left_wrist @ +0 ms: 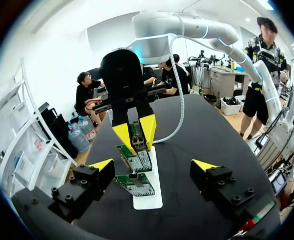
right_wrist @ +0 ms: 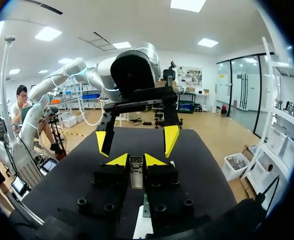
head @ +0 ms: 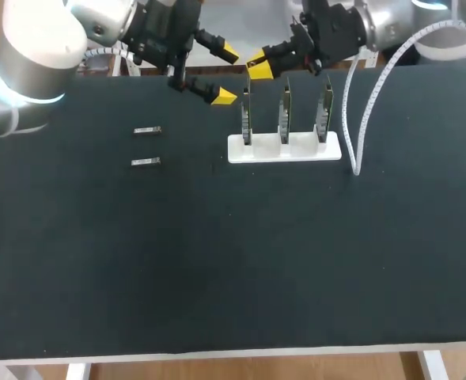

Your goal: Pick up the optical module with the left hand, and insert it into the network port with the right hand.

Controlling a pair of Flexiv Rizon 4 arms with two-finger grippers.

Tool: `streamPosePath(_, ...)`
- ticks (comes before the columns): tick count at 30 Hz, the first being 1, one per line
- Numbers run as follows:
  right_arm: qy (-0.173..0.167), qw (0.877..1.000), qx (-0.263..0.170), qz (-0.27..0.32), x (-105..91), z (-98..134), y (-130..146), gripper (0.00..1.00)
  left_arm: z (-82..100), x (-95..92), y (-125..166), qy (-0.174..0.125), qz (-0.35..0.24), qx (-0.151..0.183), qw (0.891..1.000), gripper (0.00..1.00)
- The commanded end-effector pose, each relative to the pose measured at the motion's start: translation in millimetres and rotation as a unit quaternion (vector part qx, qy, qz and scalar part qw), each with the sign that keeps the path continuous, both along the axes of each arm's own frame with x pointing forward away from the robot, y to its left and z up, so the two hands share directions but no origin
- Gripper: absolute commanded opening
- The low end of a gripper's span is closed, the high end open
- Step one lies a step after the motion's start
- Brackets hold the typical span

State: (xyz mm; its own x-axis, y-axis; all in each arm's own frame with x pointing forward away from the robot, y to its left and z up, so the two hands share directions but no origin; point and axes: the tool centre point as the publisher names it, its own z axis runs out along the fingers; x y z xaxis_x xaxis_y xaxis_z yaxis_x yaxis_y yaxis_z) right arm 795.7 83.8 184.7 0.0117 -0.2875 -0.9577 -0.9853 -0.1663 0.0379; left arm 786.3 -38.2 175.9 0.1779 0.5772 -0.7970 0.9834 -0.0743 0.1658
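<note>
Optical module [right_wrist: 136, 175] sits clamped between the yellow tips of the right tool [right_wrist: 136, 161], lying along the fingers. That tool hangs just above the row of three circuit boards [head: 285, 117], which stand in their white holder [head: 284, 149]. From where I stand this looks like the line-up before insertion, with the module's free end toward the open left tool. Which board's network port it is meant for I cannot tell.

The left tool [head: 225, 76] hovers close beside it, fingers spread wide with nothing between them. I judge the handover is done and that arm is standing clear to leave room. Two more modules [head: 147, 131] lie flat on the tabletop [head: 217, 261], well apart from the holder. A white cable [head: 359, 119] loops beside the holder's right end.
</note>
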Motion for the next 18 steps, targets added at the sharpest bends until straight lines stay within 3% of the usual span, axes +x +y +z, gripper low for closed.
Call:
streamPosePath(1, 0.003, 1.0, -0.002, 0.011, 10.9, -0.2, 2.5, 0.0, 0.8, 1.8, -0.8, 0.002, -0.001, 0.003, 1.0, 1.0)
streamPosePath(18, 0.009, 1.0, -0.01, 0.013, 13.5, -4.8, 5.4, 0.0, 0.8, 1.8, -0.8, 0.002, -0.001, 0.003, 1.0, 1.0)
